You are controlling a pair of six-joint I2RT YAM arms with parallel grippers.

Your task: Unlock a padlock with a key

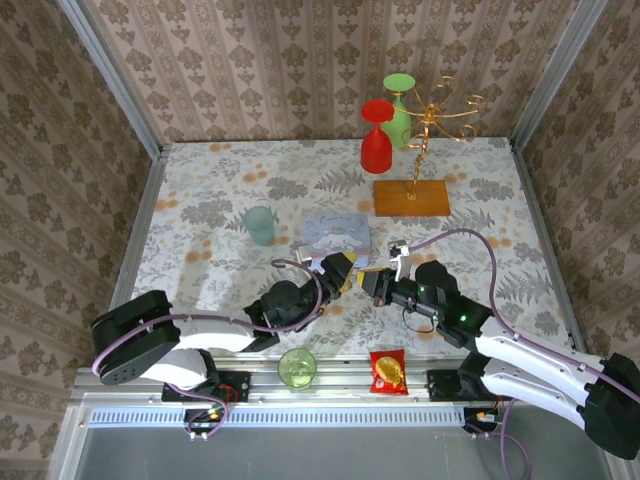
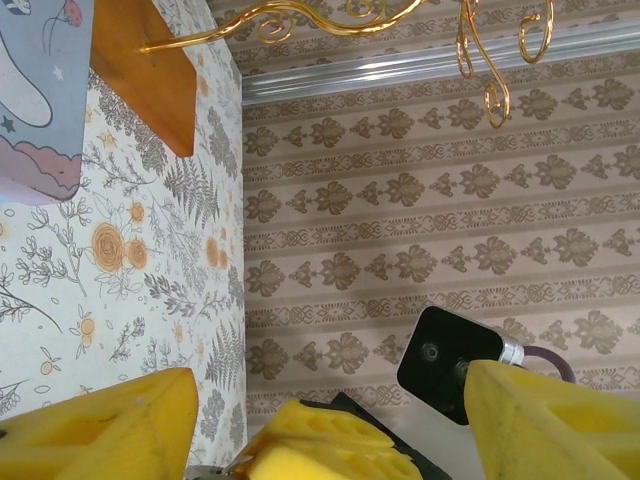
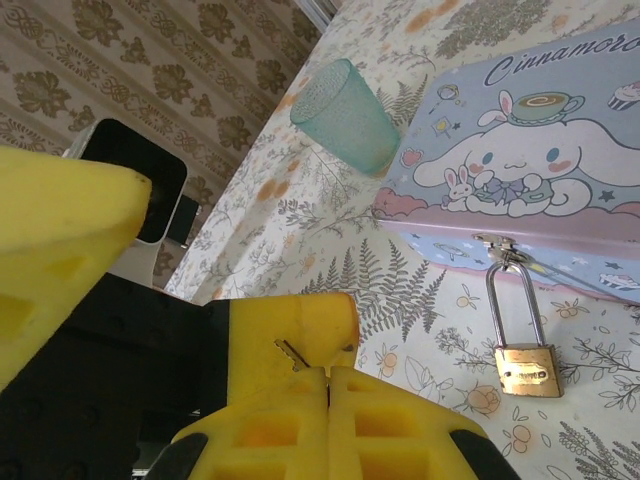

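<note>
right gripper [image 3: 328,385]: pads pressed together, small brass key [image 3: 292,353] poking out at the seam, looks pinched

left gripper [image 2: 330,395]: fingers spread wide, the right gripper's yellow tip sits between them

top view has the two grippers nose to nose mid-table [image 1: 200,180], just in front of the Cinnamoroll tin [image 3: 520,170]

padlock [image 3: 527,366] hangs by its shackle from the tin's front clasp. Body lies on the table, shackle looks closed. It's near the grippers, not touching them

teal cup [image 3: 348,115] stands just left of the tin

further back: gold stand on a wooden base [image 1: 412,197], red goblet [image 1: 377,145], green goblet [image 1: 400,120]

near edge: green cup [image 1: 297,367], snack packet [image 1: 387,371]
</note>
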